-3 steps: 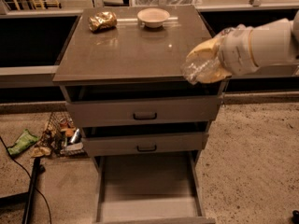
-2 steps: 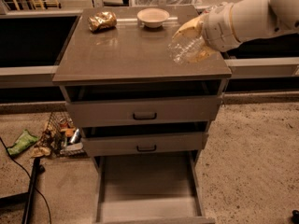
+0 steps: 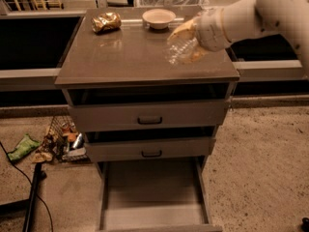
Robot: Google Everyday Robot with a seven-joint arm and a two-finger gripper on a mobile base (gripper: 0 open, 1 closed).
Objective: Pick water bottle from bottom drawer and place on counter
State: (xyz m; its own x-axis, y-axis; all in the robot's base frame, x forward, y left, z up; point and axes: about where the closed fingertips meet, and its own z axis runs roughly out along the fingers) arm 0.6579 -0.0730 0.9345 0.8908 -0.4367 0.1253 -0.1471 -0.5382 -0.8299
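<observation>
The clear crinkled water bottle (image 3: 179, 51) is held in my gripper (image 3: 187, 43), just above the right part of the counter (image 3: 120, 57). The gripper's yellowish fingers (image 3: 182, 32) are closed around the bottle, and the white arm reaches in from the upper right. The bottom drawer (image 3: 152, 192) stands pulled open at the bottom of the cabinet, and its flat floor is bare.
A crumpled gold foil packet (image 3: 106, 21) and a white bowl (image 3: 159, 18) sit at the back of the counter. The two upper drawers with dark handles (image 3: 149, 120) are slightly open. A wire basket of litter (image 3: 60, 141) and a cable lie on the floor at the left.
My gripper has carried the bottle from the cabinet's right edge leftward and further back over the counter.
</observation>
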